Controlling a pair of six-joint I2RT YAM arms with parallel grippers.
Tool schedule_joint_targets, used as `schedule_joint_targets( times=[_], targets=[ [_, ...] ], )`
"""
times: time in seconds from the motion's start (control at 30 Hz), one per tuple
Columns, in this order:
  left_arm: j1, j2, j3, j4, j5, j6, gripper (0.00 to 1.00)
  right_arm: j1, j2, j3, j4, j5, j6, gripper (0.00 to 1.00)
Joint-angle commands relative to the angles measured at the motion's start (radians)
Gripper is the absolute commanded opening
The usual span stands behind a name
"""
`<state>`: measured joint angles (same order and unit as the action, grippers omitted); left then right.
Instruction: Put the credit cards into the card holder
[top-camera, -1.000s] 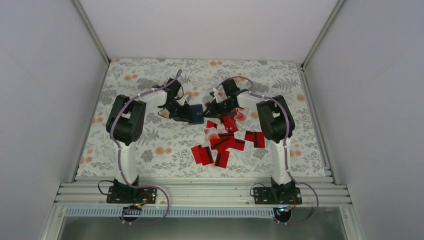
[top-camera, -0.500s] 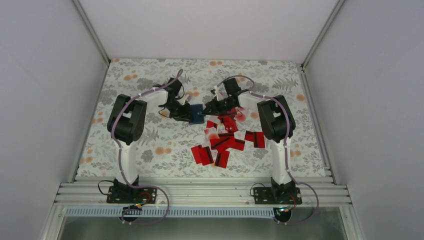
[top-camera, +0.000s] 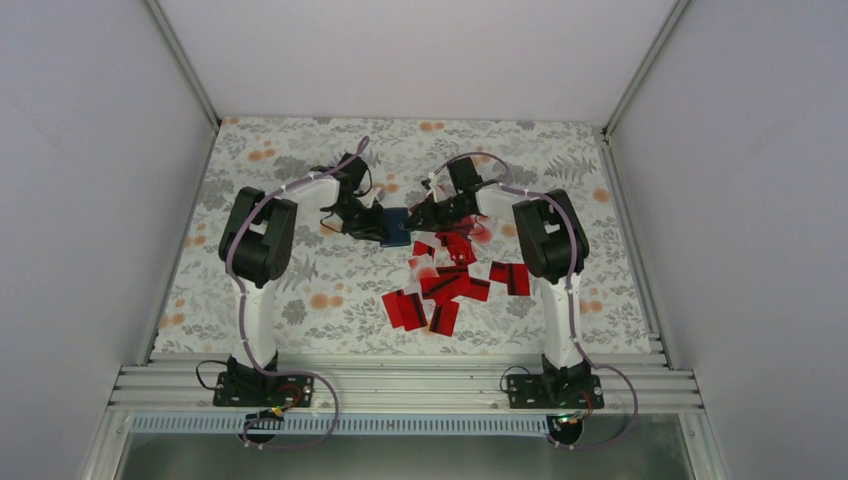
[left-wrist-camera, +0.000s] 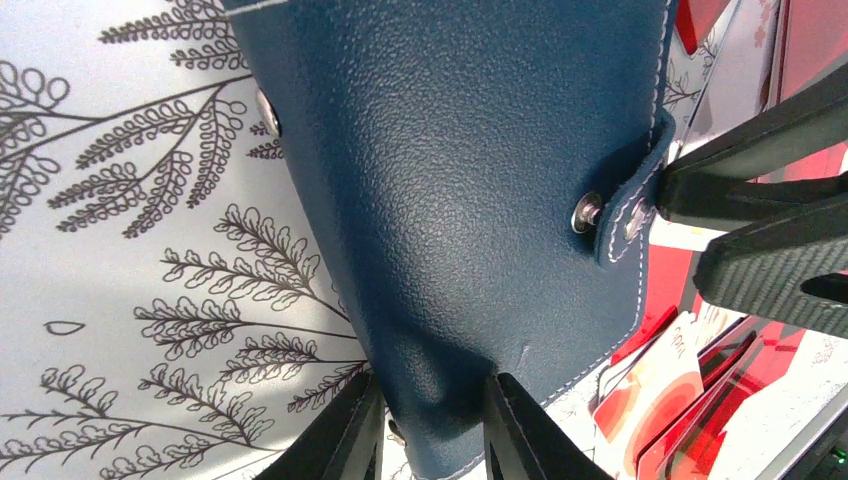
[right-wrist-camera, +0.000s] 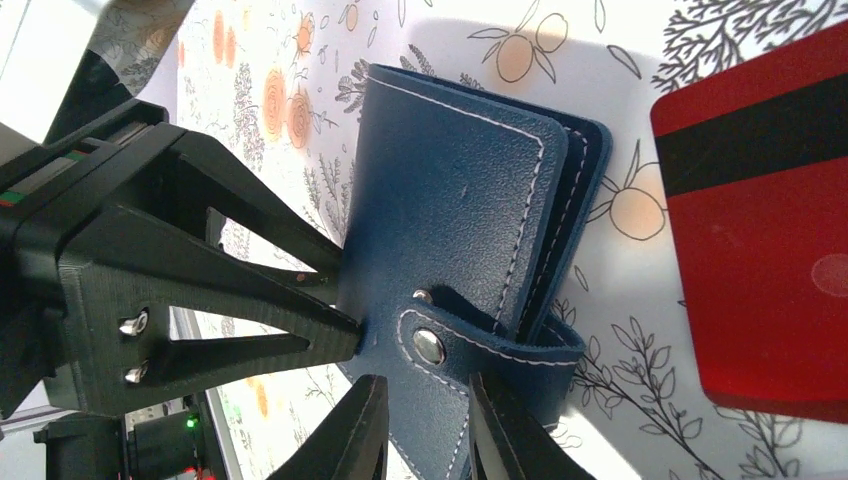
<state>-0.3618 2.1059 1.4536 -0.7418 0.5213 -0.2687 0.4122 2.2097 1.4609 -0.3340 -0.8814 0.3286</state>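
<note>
The left gripper (top-camera: 372, 228) and right gripper (top-camera: 416, 217) meet at the card holder (top-camera: 394, 228); red credit cards (top-camera: 447, 287) lie scattered nearby.

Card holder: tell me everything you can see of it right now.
The card holder is a dark navy wallet of pebbled, leather-like material with pale stitching along its edges. It is folded shut in layers, and a strap with a metal snap wraps its open edge; whether the snap is fastened is unclear. The left gripper pinches one edge and the right gripper another, beside the strap. It is just beyond the scattered red credit cards. No card shows inside.
</note>
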Motion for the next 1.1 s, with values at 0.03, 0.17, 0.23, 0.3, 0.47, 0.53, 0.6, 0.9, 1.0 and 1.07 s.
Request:
schedule_joint_targets(
  times=[0.03,0.17,0.23,0.3,0.47,0.53,0.6,0.9,1.0,1.07],
  targets=[
    [-0.017,0.087,-0.014,-0.011,-0.115,0.02,0.26,0.013,0.053,0.032,0.003,-0.012,-0.006,0.22],
    [-0.023,0.093,-0.007,-0.018,-0.123,0.021,0.26,0.022,0.071,0.059,-0.016,-0.003,-0.008,0.22],
    [-0.027,0.098,-0.001,-0.024,-0.128,0.023,0.26,0.025,0.077,0.074,-0.026,0.006,-0.007,0.22],
    [-0.032,0.106,0.013,-0.034,-0.136,0.025,0.26,0.029,0.082,0.088,-0.036,0.01,-0.003,0.22],
    [-0.046,0.131,0.05,-0.067,-0.169,0.031,0.26,0.044,0.077,0.121,-0.066,0.014,-0.006,0.22],
    [-0.048,0.139,0.063,-0.074,-0.177,0.031,0.26,0.052,0.07,0.128,-0.08,0.017,-0.006,0.22],
    [-0.049,0.144,0.071,-0.083,-0.188,0.032,0.26,0.059,0.061,0.136,-0.094,0.026,-0.006,0.23],
    [-0.051,0.15,0.076,-0.082,-0.191,0.031,0.27,0.082,0.105,0.18,-0.154,0.124,0.003,0.2],
    [-0.05,0.149,0.069,-0.078,-0.192,0.031,0.26,0.081,0.128,0.214,-0.183,0.173,0.018,0.17],
    [-0.052,0.15,0.067,-0.077,-0.191,0.031,0.26,0.082,0.14,0.234,-0.196,0.182,0.03,0.16]
  ],
)
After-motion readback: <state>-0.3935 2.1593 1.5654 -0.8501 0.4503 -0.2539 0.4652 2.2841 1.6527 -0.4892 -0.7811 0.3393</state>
